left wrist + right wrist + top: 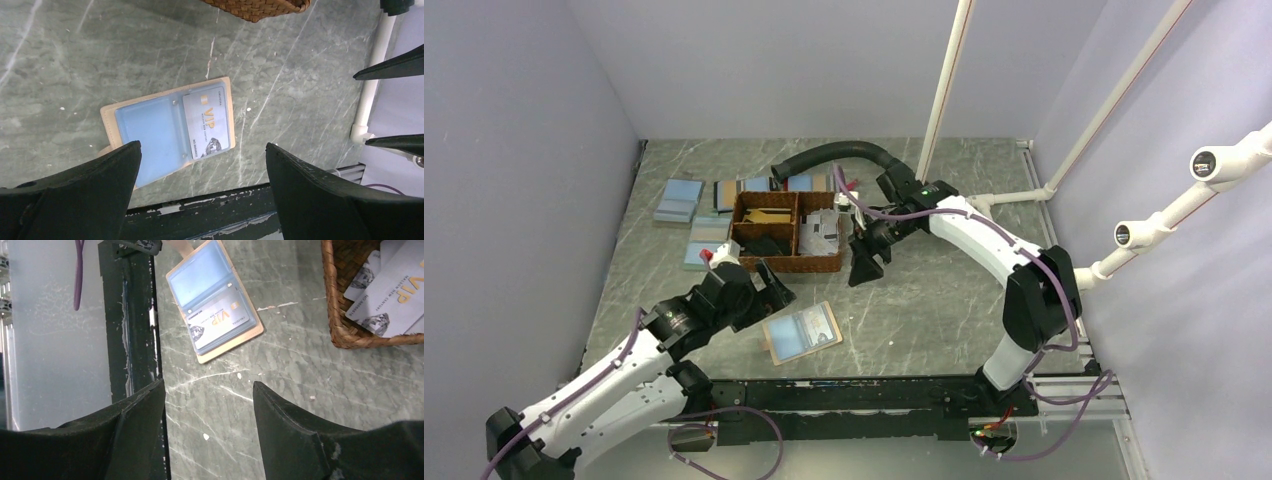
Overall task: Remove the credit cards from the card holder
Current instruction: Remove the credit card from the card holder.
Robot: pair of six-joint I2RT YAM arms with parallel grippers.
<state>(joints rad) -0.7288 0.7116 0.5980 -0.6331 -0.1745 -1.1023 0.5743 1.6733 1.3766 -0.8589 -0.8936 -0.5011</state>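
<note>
The card holder [802,332] lies open and flat on the table near the front edge, tan-rimmed, inner faces up. In the left wrist view the card holder [150,132] has a light blue left face and a white VIP card [207,122] in its right pocket. It also shows in the right wrist view [212,300] with the card [220,320]. My left gripper [772,285] [202,145] is open and empty, hovering above the holder's left side. My right gripper [864,262] [208,382] is open and empty, to the right of the basket.
A brown woven basket [789,265] [332,300] behind the holder holds loose VIP cards [390,290] in its right compartment. Light blue flat rectangles [679,200] lie at the back left. A black hose [834,155] arches behind the basket. A black rail [824,395] runs along the near edge.
</note>
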